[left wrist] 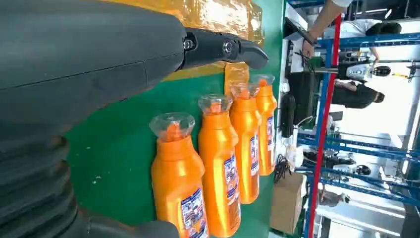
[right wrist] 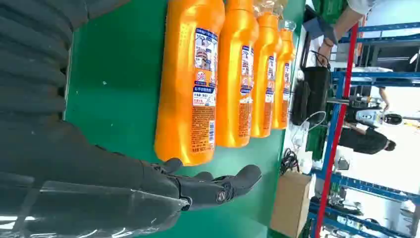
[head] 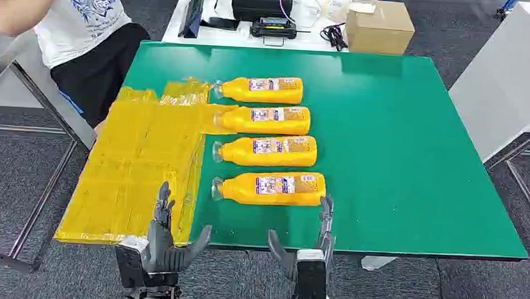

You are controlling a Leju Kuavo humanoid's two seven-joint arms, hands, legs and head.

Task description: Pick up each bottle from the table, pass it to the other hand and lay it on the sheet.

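Several orange bottles lie on their sides in a row on the green table (head: 399,150), clear caps toward the yellow sheet (head: 134,177). The nearest bottle (head: 270,187) (left wrist: 181,188) (right wrist: 190,79) lies just beyond my hands. The farthest bottle (head: 260,89) and the one before it (head: 267,119) touch the sheet's edge with their caps. My left hand (head: 165,243) is open at the table's near edge, over the sheet's corner, holding nothing. My right hand (head: 308,251) (right wrist: 208,186) is open too, fingers raised beside the nearest bottle's base.
A person in a white shirt (head: 70,16) sits at the far left corner. A white table behind holds a cardboard box (head: 378,25), a black device (head: 260,2) and cables. The green table's right half is bare. A white cabinet (head: 513,73) stands at right.
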